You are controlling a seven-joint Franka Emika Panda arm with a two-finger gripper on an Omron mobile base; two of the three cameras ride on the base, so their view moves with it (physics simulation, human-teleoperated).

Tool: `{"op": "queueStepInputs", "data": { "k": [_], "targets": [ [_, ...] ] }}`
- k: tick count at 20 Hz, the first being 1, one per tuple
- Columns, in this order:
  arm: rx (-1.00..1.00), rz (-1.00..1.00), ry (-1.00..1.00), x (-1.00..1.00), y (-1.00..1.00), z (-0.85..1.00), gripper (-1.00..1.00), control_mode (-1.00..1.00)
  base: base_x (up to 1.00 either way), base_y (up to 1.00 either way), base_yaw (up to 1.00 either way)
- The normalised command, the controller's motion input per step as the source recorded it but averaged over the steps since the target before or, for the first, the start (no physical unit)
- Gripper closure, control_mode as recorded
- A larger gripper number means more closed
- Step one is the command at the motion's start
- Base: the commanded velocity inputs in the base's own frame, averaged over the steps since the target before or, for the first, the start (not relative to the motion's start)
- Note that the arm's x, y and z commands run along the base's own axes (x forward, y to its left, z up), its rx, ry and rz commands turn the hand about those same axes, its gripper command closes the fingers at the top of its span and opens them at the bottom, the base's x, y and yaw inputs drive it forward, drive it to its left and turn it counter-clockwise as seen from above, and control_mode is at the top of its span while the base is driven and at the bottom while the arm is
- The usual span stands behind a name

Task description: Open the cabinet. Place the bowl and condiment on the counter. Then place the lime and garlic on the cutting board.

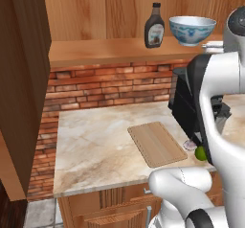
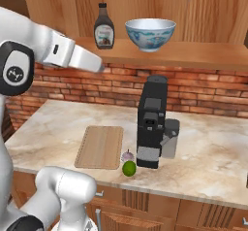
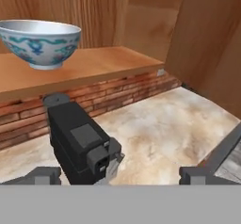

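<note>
The cabinet [image 1: 24,78] of warm brown wood stands open, its smooth shelf [image 2: 193,55] carrying the round white bowl [image 3: 40,42] with blue pattern, which sits up and to the left of the hand [image 3: 120,176], and the slim dark condiment [image 2: 103,27] bottle with black cap and pale label, just beside the bowl. The hand's two dark fingertips [image 3: 40,176] are spread wide apart and hold nothing, hovering above the veined cream marble-look counter [image 3: 174,119]. Directly ahead of the hand and below it stands a boxy black coffee machine [image 3: 80,143]. The flat light-wood cutting board [image 2: 100,146] lies bare on the counter; the bright green lime [image 2: 129,168] and the small whitish garlic [image 2: 127,156] sit touching just off its corner, half hidden by the arm in the left base view. Rough red brick [image 2: 203,91] backs the counter.
</note>
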Motion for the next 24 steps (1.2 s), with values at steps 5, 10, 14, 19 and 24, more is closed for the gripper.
{"op": "queueStepInputs", "data": {
  "k": [5,10,14,19,24],
  "targets": [
    [0.05,0.27,-0.05,0.36,0.17,-0.01,-1.00,-1.00,0.00,0.00,0.00],
    [0.08,0.25,-0.02,0.43,0.22,0.00,-1.00,-1.00,0.00,0.00,0.00],
    [0.08,0.22,-0.06,0.37,0.28,0.00,-1.00,-1.00,0.00,0.00,0.00],
    [0.06,0.17,-0.13,0.27,0.33,0.00,-1.00,-1.00,0.00,0.00,0.00],
    [0.03,0.15,-0.19,0.22,0.23,0.01,-1.00,-1.00,0.00,0.00,0.00]
  ]
}}
